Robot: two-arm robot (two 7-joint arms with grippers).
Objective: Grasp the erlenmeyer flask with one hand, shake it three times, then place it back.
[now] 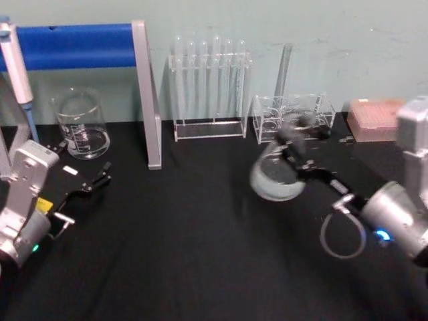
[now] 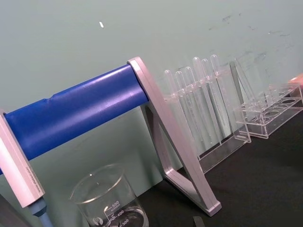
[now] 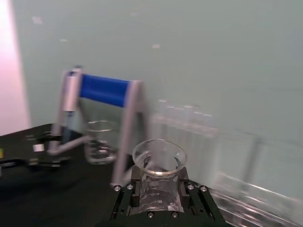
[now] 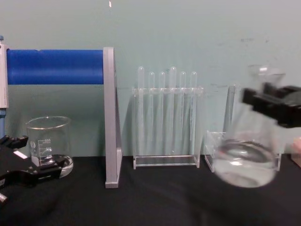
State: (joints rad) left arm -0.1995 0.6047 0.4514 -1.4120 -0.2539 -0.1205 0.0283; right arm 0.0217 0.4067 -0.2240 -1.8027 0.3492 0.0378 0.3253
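The erlenmeyer flask is seen at the right of the chest view. It is gripped by its neck in the right gripper, whose black jaws are closed narrowly around the glass just under the flared rim. In the right wrist view the flask's rim is framed squarely between the two jaws.

The flask's long axis is tilted. Its wide base is swung toward the lower left of the frame and its neck leans to the upper right. The base appears to be lifted off the black table, though this cannot be confirmed.

Putting the flask back is judged to depend on the axis being brought upright over bare table, in front of the low clear rack just behind it.

The left gripper is parked at the lower left of the head view. Its fingers are apart and empty, near the beaker and well apart from the flask.
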